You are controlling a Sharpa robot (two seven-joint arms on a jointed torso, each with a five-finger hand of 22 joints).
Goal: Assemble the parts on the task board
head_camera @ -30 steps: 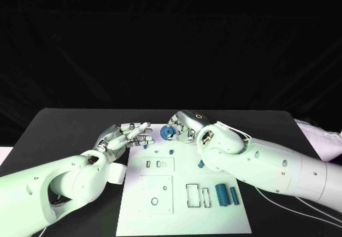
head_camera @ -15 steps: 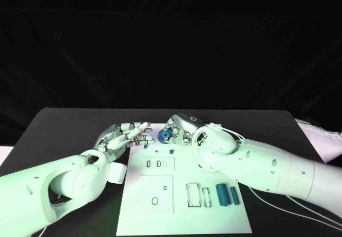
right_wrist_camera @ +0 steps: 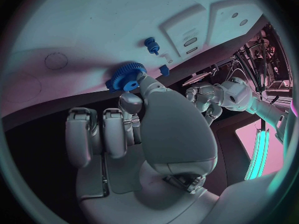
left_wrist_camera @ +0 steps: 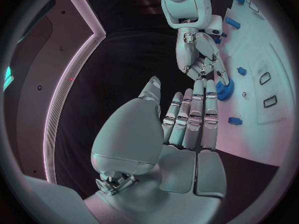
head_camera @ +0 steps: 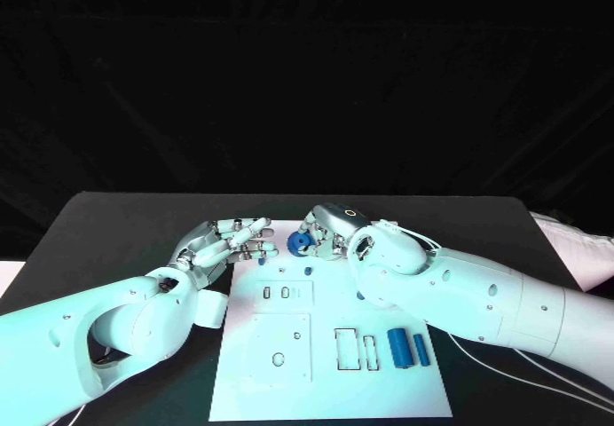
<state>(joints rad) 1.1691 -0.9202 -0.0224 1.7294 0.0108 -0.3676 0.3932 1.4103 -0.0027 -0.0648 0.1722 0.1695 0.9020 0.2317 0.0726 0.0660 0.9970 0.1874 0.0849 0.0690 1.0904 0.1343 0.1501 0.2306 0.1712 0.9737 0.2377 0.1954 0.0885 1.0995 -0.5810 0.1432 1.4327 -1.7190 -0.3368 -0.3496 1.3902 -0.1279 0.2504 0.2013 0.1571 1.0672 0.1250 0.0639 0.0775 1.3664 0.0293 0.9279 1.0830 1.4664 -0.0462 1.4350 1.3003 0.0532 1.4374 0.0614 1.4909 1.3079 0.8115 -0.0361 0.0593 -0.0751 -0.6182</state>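
Black tabletop [head_camera: 115,222] under a dark backdrop carries the flat white task board [head_camera: 326,382]; from the head camera, the right hand [head_camera: 335,229] pinches a blue toothed plastic gear [head_camera: 301,242] at the board's far edge, while the left hand [head_camera: 233,241] hovers just beside it with fingers spread and nothing in them; two blue cylindrical pegs [head_camera: 407,348] lie side by side on the near right of the board next to vacant rectangular slots [head_camera: 347,350], so most of the assembly looks undone; a small blue piece [head_camera: 307,271] sits on the board near the gear

Left wrist camera: the left hand [left_wrist_camera: 187,129] stretches flat and empty toward the board [left_wrist_camera: 274,55]; the right hand [left_wrist_camera: 202,59] grips the gear [left_wrist_camera: 224,89] against the board's edge; two small blue pieces [left_wrist_camera: 234,120] rest nearby

Right wrist camera: the right hand [right_wrist_camera: 149,119] holds the gear [right_wrist_camera: 126,77] at the board [right_wrist_camera: 112,20] rim, not yet seated as far as I can judge; a small blue stud [right_wrist_camera: 151,45] stands on the board close by
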